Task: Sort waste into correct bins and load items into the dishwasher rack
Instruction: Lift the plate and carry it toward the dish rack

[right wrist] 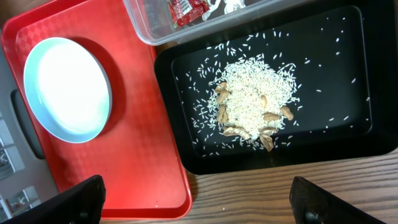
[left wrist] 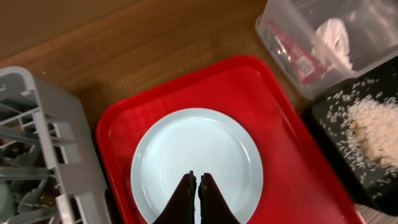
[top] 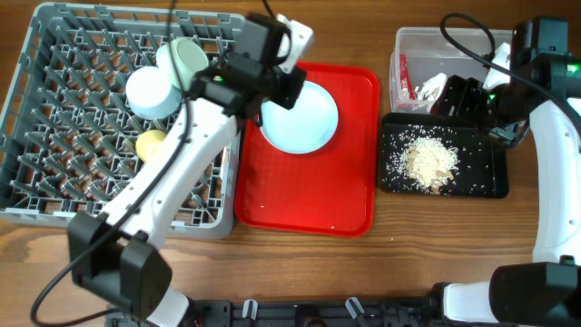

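Left hand (left wrist: 197, 200) hangs clenched on nothing over the plate (left wrist: 186, 152), seemingly the last dish on the red tray (left wrist: 292, 168). Left of it, the rack (top: 54, 136) holds bowls (top: 150, 91) and cup (top: 150, 143). Right of it, wrapper (left wrist: 297, 57) and tissue (left wrist: 336, 34) lie in the tub (top: 427, 41), rice (right wrist: 255, 93) in the black tray (right wrist: 348, 124) (cutlery unseen). Right hand (right wrist: 199, 199) is released.

All I get around me is tabletop (top: 427, 241): mid-brown wood, grain running left-right. Landmark = red tray (top: 309, 204). Wood shows past the tray's far edge, off its right near corner and along its near edge. A black rail (top: 300, 313) lines the tabletop edge nearside of the tray. Light even, soft sheen on the tray, shadows weak.
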{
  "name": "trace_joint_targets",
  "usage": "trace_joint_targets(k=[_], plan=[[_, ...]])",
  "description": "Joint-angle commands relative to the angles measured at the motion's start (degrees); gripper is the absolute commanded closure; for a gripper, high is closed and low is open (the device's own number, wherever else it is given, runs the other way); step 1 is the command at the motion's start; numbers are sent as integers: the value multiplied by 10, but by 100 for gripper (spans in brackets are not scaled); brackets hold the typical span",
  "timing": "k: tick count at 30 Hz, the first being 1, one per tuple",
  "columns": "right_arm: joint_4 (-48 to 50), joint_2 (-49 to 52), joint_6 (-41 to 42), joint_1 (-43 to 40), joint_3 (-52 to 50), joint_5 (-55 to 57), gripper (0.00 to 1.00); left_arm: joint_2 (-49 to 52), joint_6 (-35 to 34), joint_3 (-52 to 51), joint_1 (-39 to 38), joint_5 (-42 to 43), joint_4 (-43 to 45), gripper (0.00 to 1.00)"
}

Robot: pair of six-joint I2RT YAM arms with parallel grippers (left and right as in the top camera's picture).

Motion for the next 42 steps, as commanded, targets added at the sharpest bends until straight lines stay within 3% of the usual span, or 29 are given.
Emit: trace_joint_targets(k=[1,3,4,7,8,10,21,26,30,36,37,38,40,42], plan=[[-1,-5,-1,-2,9,-5,4,-11,-14,8,-2,31,-14,96],[-1,-5,-2,-2,9,-5,4,-4,-14,8,-10,33,-22,94],[-1,-5,-2,-2,9,-5,5,6,-15,8,-20,42,-31,67],[-1,-5,-1,-2,9,-5,4,31,-14,8,-42,55,-47,31],[-1,-5,-1,-2,9,-5,4,40,-15,8,-49,55,-49,7],[-1,-5,-1,-2,9,-5,3,60,-14,8,-63,55,-49,0],[0,-5,-1,-2,9,-5,2,189,-14,8,-97,48,-15,0],[-1,-5,-1,-2,9,-5,1,237,-7,8,-104,-16,-10,21],[-1,-5,-1,-2,9,-5,2,255,-1,8,-123,-108,-8,25],[-1,-5,-1,-2,9,-5,2,273,12,7,-151,-153,-6,48],[-1,-5,-1,-2,9,-5,2,275,12,7,-154,-156,-6,54],[-1,-5,-1,-2,9,-5,2,277,12,6,-156,-159,-6,68],[-2,-5,-2,-2,9,-5,2,277,12,6,-159,-163,-8,84],[-3,-5,-2,-2,9,-5,2,277,12,6,-160,-171,-8,89]])
